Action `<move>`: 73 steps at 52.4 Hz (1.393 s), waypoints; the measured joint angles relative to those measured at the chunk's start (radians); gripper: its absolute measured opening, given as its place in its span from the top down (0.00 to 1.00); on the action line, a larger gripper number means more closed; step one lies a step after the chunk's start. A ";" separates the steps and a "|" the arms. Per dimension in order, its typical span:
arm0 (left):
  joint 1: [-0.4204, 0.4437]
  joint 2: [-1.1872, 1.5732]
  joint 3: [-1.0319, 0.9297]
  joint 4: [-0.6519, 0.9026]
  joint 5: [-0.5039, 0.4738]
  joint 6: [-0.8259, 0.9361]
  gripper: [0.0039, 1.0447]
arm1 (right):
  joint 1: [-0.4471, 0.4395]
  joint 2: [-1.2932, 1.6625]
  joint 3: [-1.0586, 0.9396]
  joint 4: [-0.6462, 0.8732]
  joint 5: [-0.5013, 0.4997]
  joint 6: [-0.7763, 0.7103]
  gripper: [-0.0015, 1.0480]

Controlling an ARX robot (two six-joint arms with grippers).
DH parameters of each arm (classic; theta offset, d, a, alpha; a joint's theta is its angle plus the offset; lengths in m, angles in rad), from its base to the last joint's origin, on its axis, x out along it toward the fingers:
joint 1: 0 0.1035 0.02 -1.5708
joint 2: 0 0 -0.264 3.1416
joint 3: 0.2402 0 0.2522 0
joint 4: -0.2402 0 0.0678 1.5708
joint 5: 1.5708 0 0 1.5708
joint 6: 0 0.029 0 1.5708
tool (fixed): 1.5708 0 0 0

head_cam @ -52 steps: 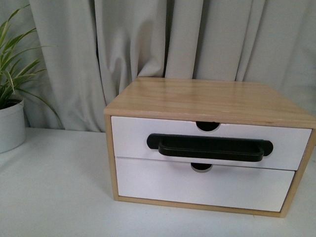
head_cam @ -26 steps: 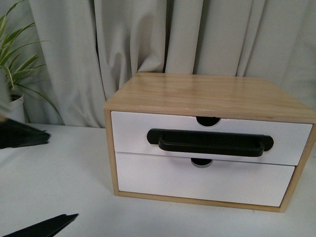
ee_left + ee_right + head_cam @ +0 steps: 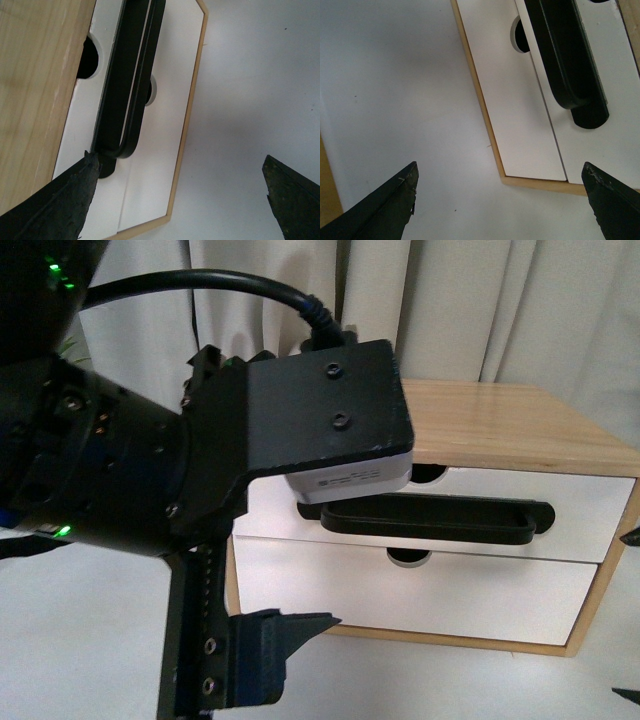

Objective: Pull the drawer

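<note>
Filling the left half of the front view, the left arm [image 3: 120, 470] carries the left gripper [image 3: 178, 165] with its jaws spread wide and empty. The right gripper [image 3: 500, 170] is likewise spread and holds nothing. Beyond, centre-right, the drawer [image 3: 585, 515] looks shut in the upper slot of its wooden cabinet [image 3: 500, 425]. Its black handle [image 3: 430, 518] runs left-to-right. The left gripper seems nearer, beside the handle's left end.

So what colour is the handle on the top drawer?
Black handle on the white drawer; right wrist view shows it up close.
</note>
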 joint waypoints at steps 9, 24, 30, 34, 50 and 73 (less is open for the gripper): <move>-0.023 0.056 0.077 -0.061 -0.007 0.034 0.06 | 0.009 0.054 0.048 0.008 -0.007 -0.028 0.09; -0.045 0.145 0.174 -0.122 -0.021 0.051 0.06 | 0.012 0.155 0.126 0.032 -0.031 -0.035 0.09; -0.048 0.182 0.208 -0.136 -0.034 0.054 0.06 | 0.012 0.189 0.142 0.042 -0.044 -0.035 0.09; -0.048 0.201 0.227 -0.155 -0.038 0.055 0.06 | 0.016 0.208 0.153 0.043 -0.053 -0.040 0.09; -0.033 0.251 0.307 -0.232 -0.061 0.060 0.06 | 0.044 0.277 0.200 0.066 -0.053 -0.066 0.09; -0.013 0.281 0.321 -0.277 -0.051 0.061 0.06 | 0.086 0.352 0.236 0.122 -0.064 -0.028 0.09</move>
